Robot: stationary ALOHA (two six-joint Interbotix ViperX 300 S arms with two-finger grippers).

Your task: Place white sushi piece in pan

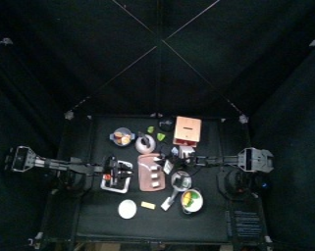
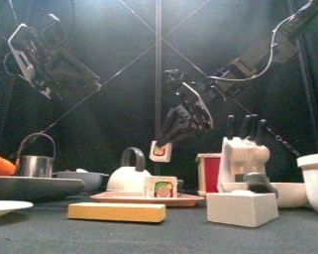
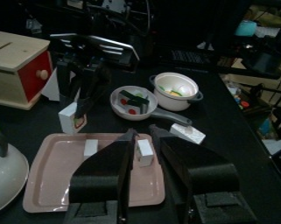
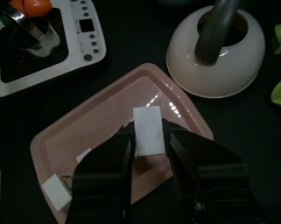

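Two loose blocks are seen nearest the table's front edge: a yellow bar (image 2: 115, 211) lying flat and a white cube (image 2: 241, 208) beside it. Just behind them a pink tray (image 2: 148, 198) is laid flat, with a small rice piece (image 2: 161, 187) standing on it. A white kettle (image 2: 128, 179) is placed beside the tray, and a knife block (image 2: 241, 154) is stood further back.

Above the tray the right gripper (image 2: 161, 139) is hung from the right arm, pointing down. The white sushi piece (image 4: 144, 122) is clamped between its jaws at a moderate width – the piece is held clear of the tray surface, not resting on it. In the right wrist view a second white piece (image 4: 57, 191) is seen lying at one corner of the tray.

The pan (image 3: 133, 101) is located beyond the tray on the table, apart from the held piece; green and red items are already lying in it. A white bowl (image 3: 175, 86) with yellow contents is set just beside the pan. A red-and-wood box (image 3: 20, 66) is placed at the far side of the table.

The left gripper (image 3: 146, 140) is raised over the cooker left of the tray on the left arm – its jaws are spread apart and nothing is gripped between them
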